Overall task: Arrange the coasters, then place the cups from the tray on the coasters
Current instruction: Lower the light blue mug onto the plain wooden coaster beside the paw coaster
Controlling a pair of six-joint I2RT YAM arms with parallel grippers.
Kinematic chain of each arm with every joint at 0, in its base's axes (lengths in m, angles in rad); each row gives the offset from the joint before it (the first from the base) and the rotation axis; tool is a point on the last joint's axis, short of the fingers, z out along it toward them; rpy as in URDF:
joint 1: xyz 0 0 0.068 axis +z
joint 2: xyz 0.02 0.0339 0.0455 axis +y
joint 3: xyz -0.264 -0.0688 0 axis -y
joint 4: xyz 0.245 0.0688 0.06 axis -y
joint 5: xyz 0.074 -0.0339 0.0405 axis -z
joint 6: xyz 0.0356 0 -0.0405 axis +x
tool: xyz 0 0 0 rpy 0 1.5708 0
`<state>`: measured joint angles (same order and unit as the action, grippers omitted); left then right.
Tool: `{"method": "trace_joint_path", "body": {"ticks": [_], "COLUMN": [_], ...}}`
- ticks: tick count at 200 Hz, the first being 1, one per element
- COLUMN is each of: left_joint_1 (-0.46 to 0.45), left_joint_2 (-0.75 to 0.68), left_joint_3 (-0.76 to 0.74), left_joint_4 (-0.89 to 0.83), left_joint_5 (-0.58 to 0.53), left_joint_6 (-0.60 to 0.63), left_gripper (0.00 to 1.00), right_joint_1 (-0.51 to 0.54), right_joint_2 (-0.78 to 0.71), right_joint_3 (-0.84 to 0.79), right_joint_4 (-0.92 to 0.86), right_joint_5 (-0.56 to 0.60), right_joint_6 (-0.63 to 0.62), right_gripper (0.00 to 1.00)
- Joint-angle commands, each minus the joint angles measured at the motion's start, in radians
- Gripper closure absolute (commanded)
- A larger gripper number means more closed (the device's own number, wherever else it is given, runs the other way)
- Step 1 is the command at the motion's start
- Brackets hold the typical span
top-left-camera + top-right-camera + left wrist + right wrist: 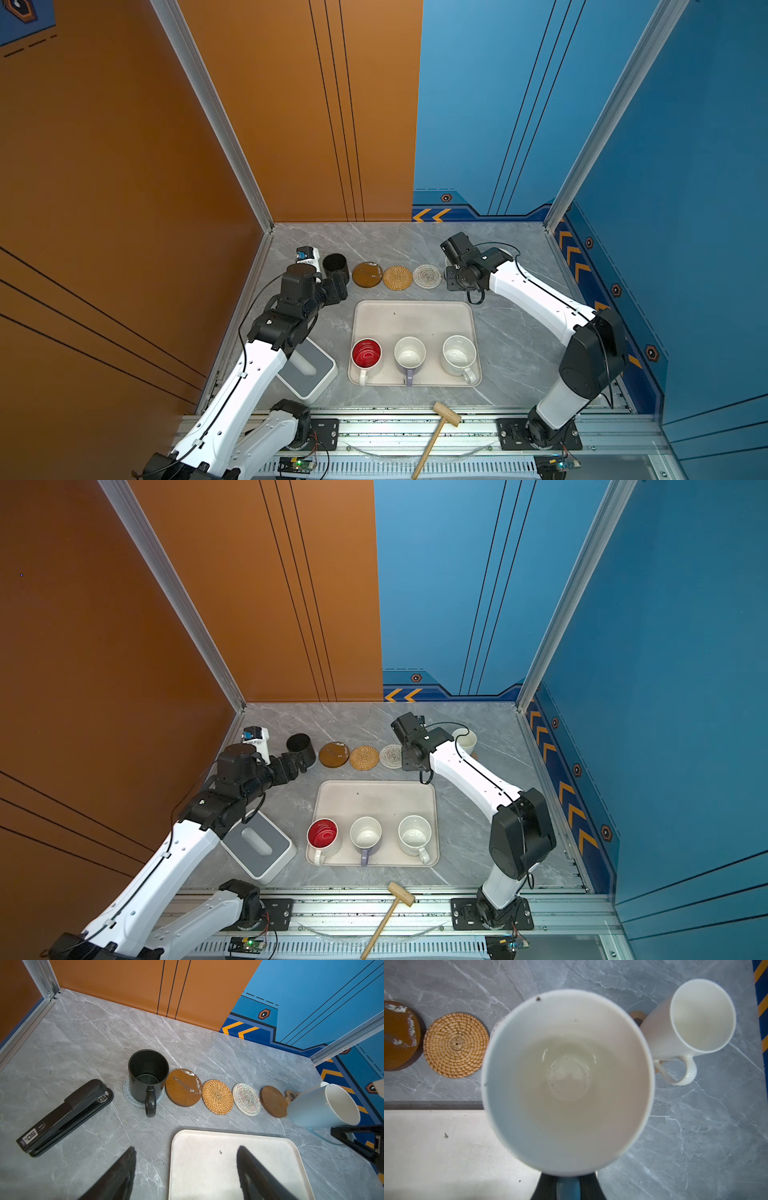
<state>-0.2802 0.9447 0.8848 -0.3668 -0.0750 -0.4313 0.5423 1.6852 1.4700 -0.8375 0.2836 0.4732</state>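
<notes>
Blue mug (320, 1105), handle clamped in the right gripper (568, 1187), should settle level, centred on the matte brown coaster (273, 1101); left gripper (186, 1148) gapes empty.

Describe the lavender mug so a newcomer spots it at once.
Find the large cream rounded-rectangle tray in the middle of the grey marble table. Three mugs stand along its near edge; the lavender mug is the middle one. Only it has a purple handle, unlike the red-inside white mug and the speckled cream-white mug flanking it.
</notes>
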Motion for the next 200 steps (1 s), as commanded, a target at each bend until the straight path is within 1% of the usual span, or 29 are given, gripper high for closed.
{"method": "trace_joint_path", "body": {"ticks": [1,40,82,200], "left_joint_1": [-0.015,-0.03,-0.037,-0.049], "left_joint_2": [0.012,0.036,0.039,0.036], "left_joint_3": [0.018,0.031,0.039,0.038], "left_joint_4": [-0.02,-0.02,-0.021,-0.029], "left_joint_5": [-0.03,-0.047,-0.057,-0.096], "left_joint_6": [-0.018,-0.021,-0.024,-0.027], "left_gripper": [0.23,0.23,0.23,0.23], "right_joint_1": [-0.041,-0.093,-0.126,-0.151], "right_joint_2": [0.025,0.078,0.133,0.205], "right_joint_3": [0.052,0.067,0.094,0.095], "right_joint_4": [0.052,0.098,0.125,0.193], "right_joint_5": [-0.004,-0.042,-0.071,-0.081], "right_joint_6": [-0.045,-0.06,-0.067,-0.079], "right_gripper": [1.0,1.0,1.0,1.0]}}
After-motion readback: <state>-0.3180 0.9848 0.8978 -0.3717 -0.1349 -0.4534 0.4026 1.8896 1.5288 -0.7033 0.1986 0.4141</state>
